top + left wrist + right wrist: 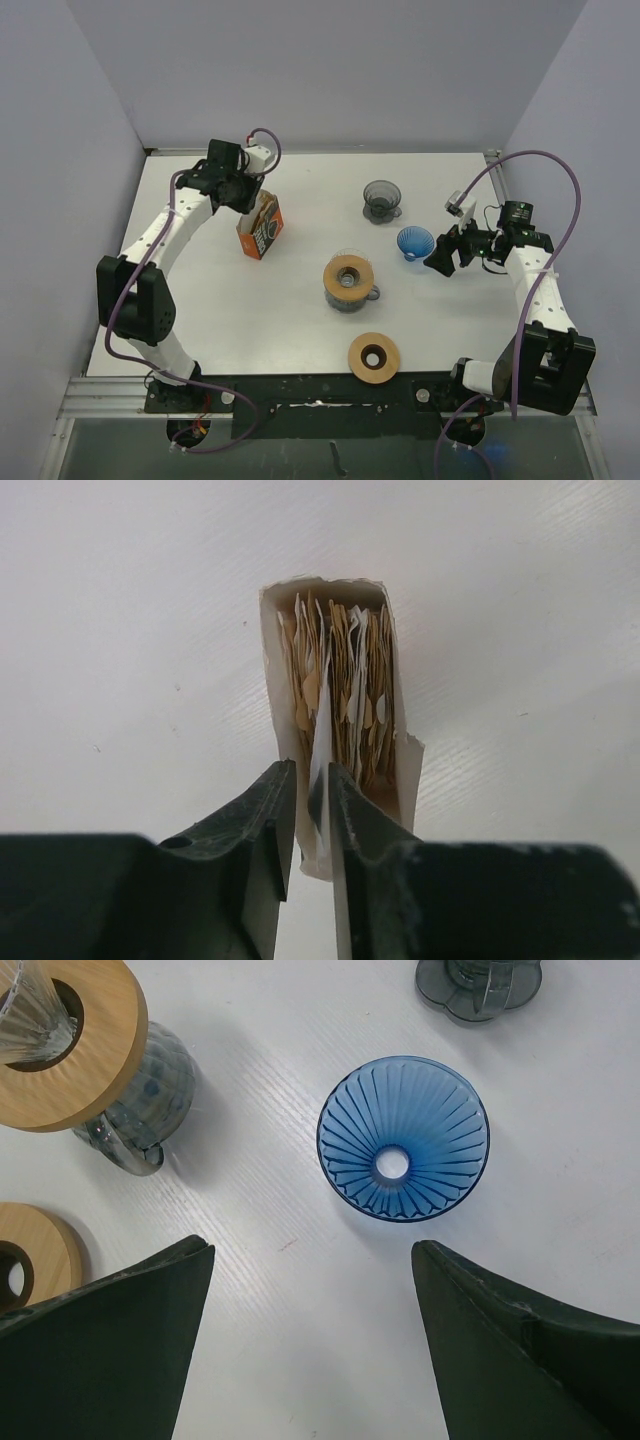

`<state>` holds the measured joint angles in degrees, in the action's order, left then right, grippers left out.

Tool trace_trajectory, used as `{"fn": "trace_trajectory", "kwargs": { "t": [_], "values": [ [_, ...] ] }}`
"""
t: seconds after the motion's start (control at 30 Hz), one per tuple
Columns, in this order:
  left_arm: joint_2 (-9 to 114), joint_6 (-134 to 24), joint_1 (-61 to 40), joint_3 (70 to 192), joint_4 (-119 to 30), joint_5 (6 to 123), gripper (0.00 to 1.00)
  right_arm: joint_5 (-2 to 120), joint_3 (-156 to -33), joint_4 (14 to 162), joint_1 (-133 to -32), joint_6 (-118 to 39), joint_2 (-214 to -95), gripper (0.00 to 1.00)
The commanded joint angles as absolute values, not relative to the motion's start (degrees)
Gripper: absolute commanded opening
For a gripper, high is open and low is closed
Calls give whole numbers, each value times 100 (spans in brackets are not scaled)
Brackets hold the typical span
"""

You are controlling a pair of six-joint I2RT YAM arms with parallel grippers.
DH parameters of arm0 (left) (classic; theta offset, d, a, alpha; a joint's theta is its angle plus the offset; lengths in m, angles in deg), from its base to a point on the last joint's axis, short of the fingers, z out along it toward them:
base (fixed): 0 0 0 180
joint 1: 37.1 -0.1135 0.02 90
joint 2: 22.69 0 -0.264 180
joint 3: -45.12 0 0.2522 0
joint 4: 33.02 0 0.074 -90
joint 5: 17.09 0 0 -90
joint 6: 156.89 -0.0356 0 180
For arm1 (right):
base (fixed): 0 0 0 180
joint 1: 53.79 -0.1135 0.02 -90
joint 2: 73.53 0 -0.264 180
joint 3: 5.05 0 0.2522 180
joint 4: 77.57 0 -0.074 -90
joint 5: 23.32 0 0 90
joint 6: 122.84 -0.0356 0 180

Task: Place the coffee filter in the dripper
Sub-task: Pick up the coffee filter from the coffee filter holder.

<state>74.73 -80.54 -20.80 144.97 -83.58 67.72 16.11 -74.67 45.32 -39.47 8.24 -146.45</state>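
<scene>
The L gripper (250, 200) is held over the far-left part of the tabletop (300, 335), pointed down into the open top of the box (264, 230). The box stands upright w/ its torn mouth up and is packed w/ brown and white filters on edge. One white filter (322, 745) is raised slightly from the stack, and its edge is seen betw. the fingers (272, 825), which are drawn nearly together. Contact looks likely on one side, but a firm clamp can't be told from the wrist view. The filter sits mostly inside the box.

The R gripper (312, 1250) is spread wide and empty, hung over the right side of the tabletop. The blue dripper (350, 1140) is seen just ahead of its fingertips, mouth up on the tabletop and touched by neither finger. A grey dripper (381, 200) is set beyond it, toward the far edge. Near centre, a server (352, 298) is placed w/ a wood collar (349, 272) on top and a clear cone (30, 1015) seated in it. A 2nd wood ring (374, 357) is laid flat near the front edge, apart from the rest.
</scene>
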Motion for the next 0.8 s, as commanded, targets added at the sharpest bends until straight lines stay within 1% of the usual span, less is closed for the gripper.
{"fn": "trace_trajectory", "kwargs": {
  "t": [0.0, 0.13, 0.17, 0.47, 0.63, 0.77],
  "values": [
    [7394, -8020, -2105, 14534, -8105, 6558, 13, 1544, -7515, 4651, -3904, 855, -14630, 82],
    [7327, -8085, -2104, 14662, -8225, 6484, 1, 1497, -7524, 4655, -3903, 847, -14621, 82],
    [7308, -8117, -2104, 14720, -8256, 6480, 0, 1485, -7524, 4656, -3903, 839, -14613, 82],
    [6995, -8397, -2045, 15365, -8858, 6486, 0, 1357, -7641, 4743, -3920, 696, -14547, 83],
    [6790, -8522, -1900, 15774, -9172, 6418, 0, 1320, -8050, 4691, -4036, 541, -14499, 84],
    [6695, -8607, -1761, 16204, -9430, 6153, 0, 1452, -8505, 4611, -4326, 406, -14489, 86]
  ]
}}
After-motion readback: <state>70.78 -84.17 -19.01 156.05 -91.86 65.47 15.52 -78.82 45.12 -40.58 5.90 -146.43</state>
